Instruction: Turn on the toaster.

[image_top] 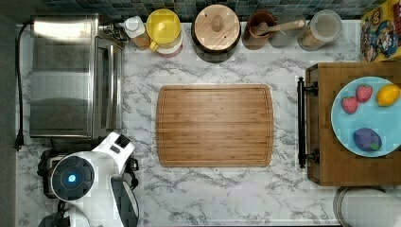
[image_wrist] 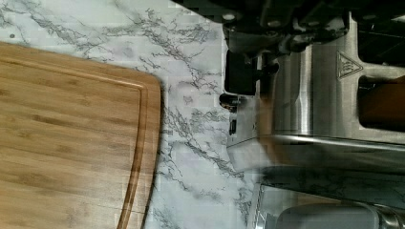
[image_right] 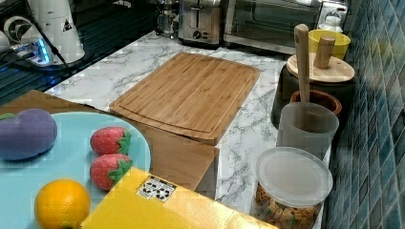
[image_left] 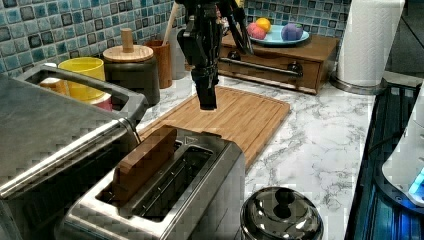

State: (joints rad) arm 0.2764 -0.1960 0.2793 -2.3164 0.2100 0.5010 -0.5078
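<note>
- A small boxy stainless-steel pop-up toaster (image_left: 165, 195) with two long top slots stands on the white marble-patterned countertop (image_top: 213, 194), just beside the large steel toaster oven (image_left: 55, 145) with its bar handle; a brown slab (image_left: 142, 162) stands in one slot.
- In the right view the toaster (image_right: 198, 21) sits at the far end of the counter, its end face with round controls turned toward the rectangular bamboo cutting board (image_right: 188, 93).
- The black gripper (image_left: 207, 102) hangs pointing down above the toaster's far end, near the edge of the cutting board (image_left: 235, 117), apart from the metal body in the left view.
- The wrist view places the dark fingers (image_wrist: 241, 71) just beside the toaster's (image_wrist: 315, 95) end face, over the strip of countertop between toaster and board.
- Whether the fingers are spread or closed cannot be told; nothing visibly sits between them.
- From the top view, the white arm (image_top: 92, 177) covers the toaster's position below the oven (image_top: 71, 75).
</note>
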